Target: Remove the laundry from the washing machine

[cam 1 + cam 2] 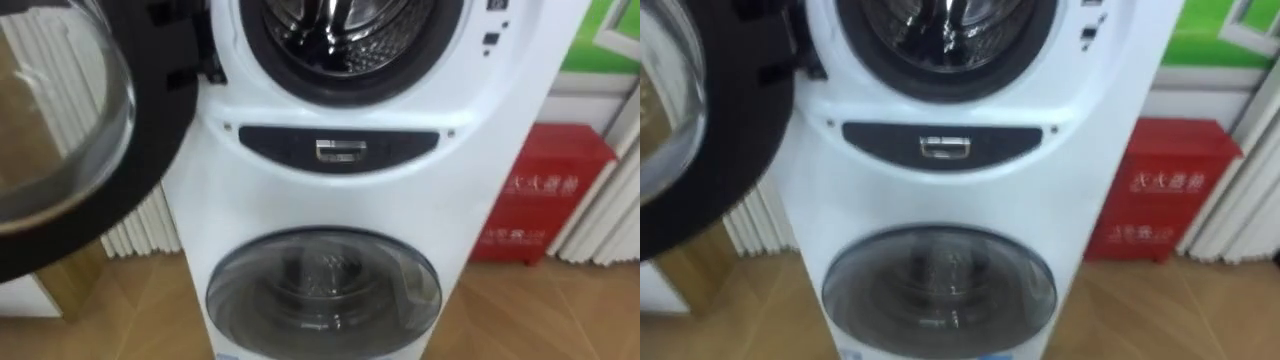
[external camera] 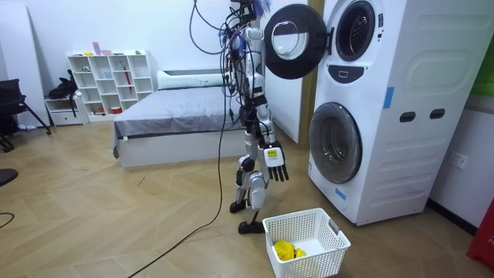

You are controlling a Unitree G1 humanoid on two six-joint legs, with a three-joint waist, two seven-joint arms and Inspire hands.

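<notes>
- Robot stands facing the stacked washer unit [image 2: 401, 116], just beside the room view's left of it, on wood floor.
- Upper washing machine door [image 1: 60, 130] is swung wide open to robot's left; round glass w/ black rim.
- Upper drum [image 1: 340, 30] is exposed, steel ribs visible inside.
- Dark oval panel [image 1: 338, 150] w/ small silver handle sits btwn upper & lower openings.
- Lower door [image 1: 322, 290] is closed, grey tinted glass.
- Right hand [image 2: 276, 168] hangs by robot's thigh, fingers relaxed & pointing down, holding nothing.
- White laundry basket [image 2: 324, 255] is on the floor near robot's feet, in front of the lower machine.
- Yellow cloth [image 2: 287, 249] lies bunched in the basket bottom.
- Red box [image 1: 550, 200] is on the floor to the unit's right, vs. the wall.
- Bed [image 2: 177, 116] & white cubby shelf [image 2: 108, 77] are well behind the robot.
</notes>
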